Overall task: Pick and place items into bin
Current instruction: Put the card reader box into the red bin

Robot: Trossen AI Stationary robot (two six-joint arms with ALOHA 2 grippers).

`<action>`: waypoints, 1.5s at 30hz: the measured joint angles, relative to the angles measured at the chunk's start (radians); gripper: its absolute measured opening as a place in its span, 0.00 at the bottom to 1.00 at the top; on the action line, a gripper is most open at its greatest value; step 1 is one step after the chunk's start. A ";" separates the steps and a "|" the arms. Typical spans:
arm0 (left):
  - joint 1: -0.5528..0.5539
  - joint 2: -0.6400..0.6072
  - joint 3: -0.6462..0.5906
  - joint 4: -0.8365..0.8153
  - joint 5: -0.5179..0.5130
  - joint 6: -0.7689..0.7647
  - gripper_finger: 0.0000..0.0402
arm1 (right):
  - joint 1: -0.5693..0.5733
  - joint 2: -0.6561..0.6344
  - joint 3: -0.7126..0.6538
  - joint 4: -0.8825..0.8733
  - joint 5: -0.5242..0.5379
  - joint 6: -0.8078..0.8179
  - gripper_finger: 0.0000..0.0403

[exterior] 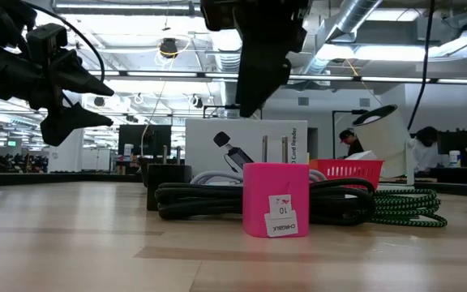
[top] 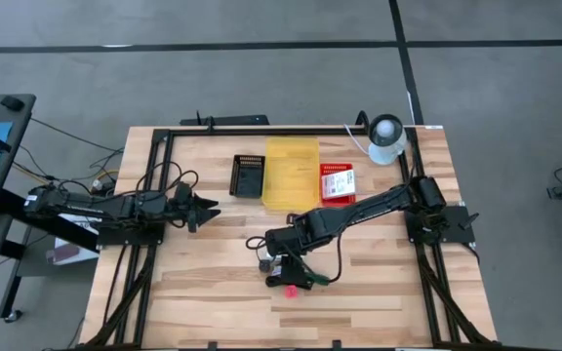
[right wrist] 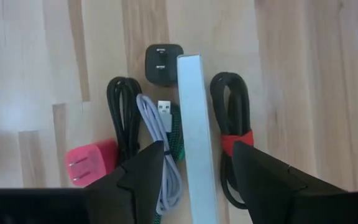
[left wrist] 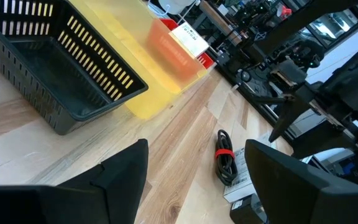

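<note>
**Items bunched on the bench under my right arm, bins apart at the back**

Items for sorting lie in one tight cluster on the wooden bench (top: pixel 213 302), near its front middle. From my right wrist camera I count them side by side: a pink plug block (right wrist: pixel 91 163), a coiled black cable (right wrist: pixel 122 112), a pale grey USB cable (right wrist: pixel 160 162) lying over a green braided cable (right wrist: pixel 178 140), a long white box (right wrist: pixel 199 149) standing on edge, and a second black cable (right wrist: pixel 232 134) bound with a red strap. A small black adapter (right wrist: pixel 164 63) sits just beyond the end of the white box.

My right gripper (right wrist: pixel 194 171) hovers directly above this cluster; its jaws are partly open with nothing between them, straddling the white box and the grey cable from above.

My left gripper (top: pixel 203 208) waits over the left half of the bench, pointing toward the middle. Its jaws are also parted and hold nothing.

Containers stand in a row at the far middle of the bench. The black slatted basket (top: pixel 248 175) is on the left, and I see nothing in it from the left wrist camera. Touching it is the yellow tray (top: pixel 291 173); I cannot tell its contents. The red basket (top: pixel 338 183) on the right holds a white printed card. A white round object (top: pixel 386 136) sits at the far right corner.
</note>
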 joint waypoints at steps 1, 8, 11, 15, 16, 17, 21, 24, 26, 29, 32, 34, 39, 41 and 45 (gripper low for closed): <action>0.000 0.000 0.000 0.000 0.000 0.000 0.64 | 0.000 0.000 0.000 -0.002 0.000 0.000 0.47; 0.000 0.000 0.000 0.000 0.000 0.000 0.64 | 0.000 0.003 -0.001 -0.004 0.001 -0.002 0.48; 0.000 0.000 0.000 0.000 0.000 0.000 0.64 | 0.000 0.025 0.001 0.002 -0.001 -0.004 0.47; 0.000 0.000 0.000 0.000 0.000 0.000 0.64 | 0.000 0.057 -0.001 0.000 -0.007 -0.005 0.48; 0.000 0.000 0.000 0.000 0.000 0.000 0.64 | 0.000 0.062 0.000 -0.002 -0.009 -0.006 0.48; 0.000 0.000 0.000 0.000 0.000 0.000 0.64 | 0.000 0.067 -0.001 -0.007 -0.012 -0.007 0.48; 0.000 0.000 0.000 0.000 0.000 0.000 0.64 | 0.000 0.068 -0.001 -0.004 -0.005 -0.007 0.49; 0.000 0.000 0.000 0.000 0.000 0.000 0.64 | 0.000 0.068 -0.001 -0.005 -0.003 -0.006 0.46; 0.000 0.000 0.000 0.000 0.000 0.000 0.64 | -0.001 0.068 -0.001 -0.006 -0.003 -0.001 0.43; 0.000 0.000 0.000 0.000 0.000 0.000 0.64 | -0.003 0.068 -0.001 -0.009 -0.002 -0.001 0.37; 0.000 0.000 0.000 0.000 0.000 0.000 0.64 | -0.007 0.068 -0.001 -0.009 -0.002 0.000 0.30; 0.000 0.000 0.000 0.000 0.000 0.000 0.64 | -0.008 0.068 -0.001 -0.009 -0.001 0.000 0.25; 0.000 0.000 0.000 0.000 0.000 0.000 0.64 | -0.007 0.068 -0.001 -0.007 -0.001 0.000 0.16; 0.000 0.000 0.000 0.000 0.000 0.000 0.64 | -0.007 0.068 -0.001 -0.006 -0.001 0.000 0.14; 0.000 0.000 0.000 0.000 0.000 0.000 0.64 | -0.007 0.068 -0.001 -0.006 -0.001 0.030 0.14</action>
